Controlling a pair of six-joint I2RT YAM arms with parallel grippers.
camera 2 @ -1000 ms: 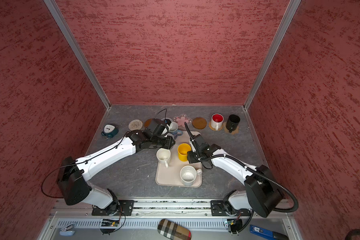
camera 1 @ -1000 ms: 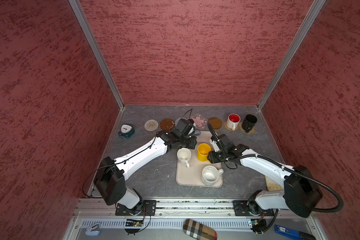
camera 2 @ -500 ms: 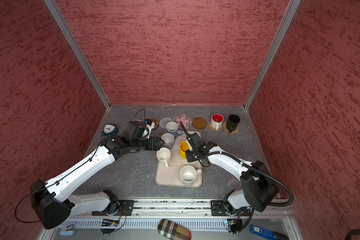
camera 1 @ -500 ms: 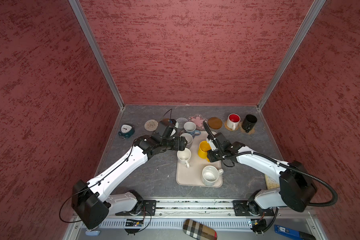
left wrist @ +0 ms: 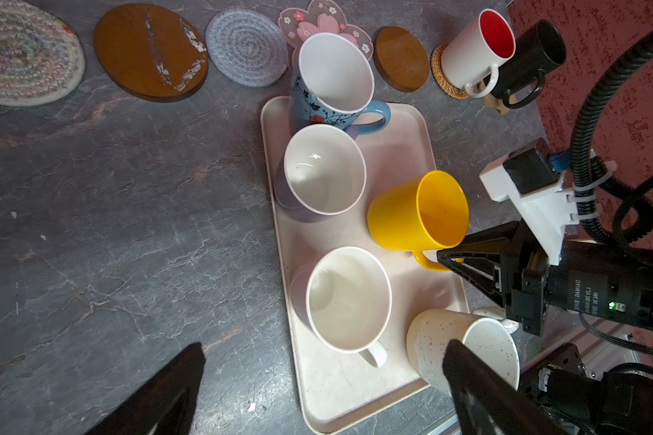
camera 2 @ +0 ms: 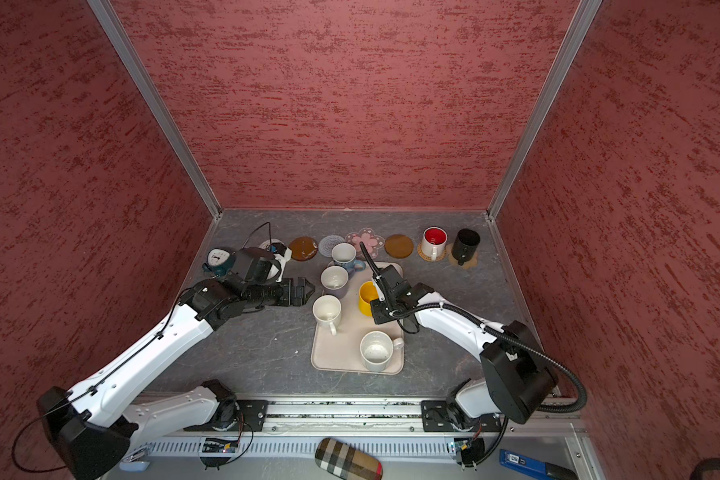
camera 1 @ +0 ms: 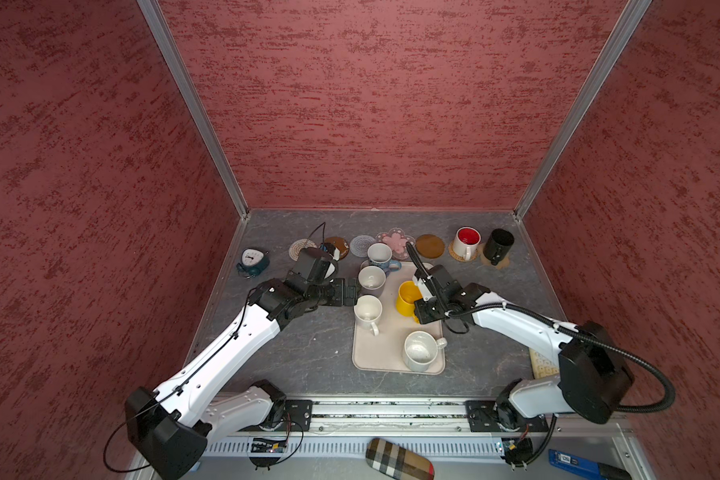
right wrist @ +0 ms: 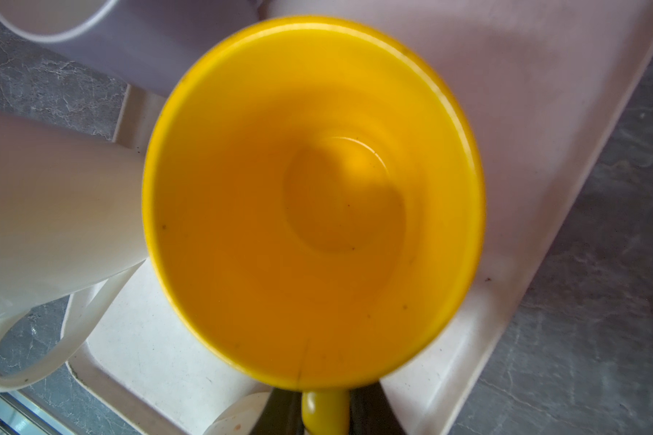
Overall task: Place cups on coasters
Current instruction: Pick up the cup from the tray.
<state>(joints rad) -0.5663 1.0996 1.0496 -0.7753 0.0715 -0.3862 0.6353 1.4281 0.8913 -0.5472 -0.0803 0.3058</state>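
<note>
Pinches the yellow mug (camera 1: 408,296) by its handle with the right gripper (left wrist: 447,260), jaws drawn in on the loop from the robot's side, probably so the body stays clear of its neighbours for a carry to a bare coaster such as the brown disc (camera 1: 430,246) at the back. Comes in low with the right forearm stretched forward and inward, wrist over the right rim of the beige tray (camera 1: 375,357). Cannot tell whether the mug's base rests on the tray or is just off it. Keeps the left gripper (camera 2: 304,291) spread wide and empty, just beside the tray's left rim, aimed at the lavender mug (camera 1: 371,277) and the plain white mug (camera 1: 367,311), likely lined up to take one. Extends the left arm long from its base, wrist roughly level above the table. Leaves the speckled white mug (camera 1: 418,353) on the tray's near end and the blue floral mug (camera 1: 379,253) at its far edge, just beside the pink flower coaster (camera 1: 396,240). Shows two already served at the back right: red-lined white mug (camera 1: 466,243) on the wicker coaster (camera 1: 454,255), black mug (camera 1: 499,245) on the tan coaster (camera 1: 501,262).
</note>
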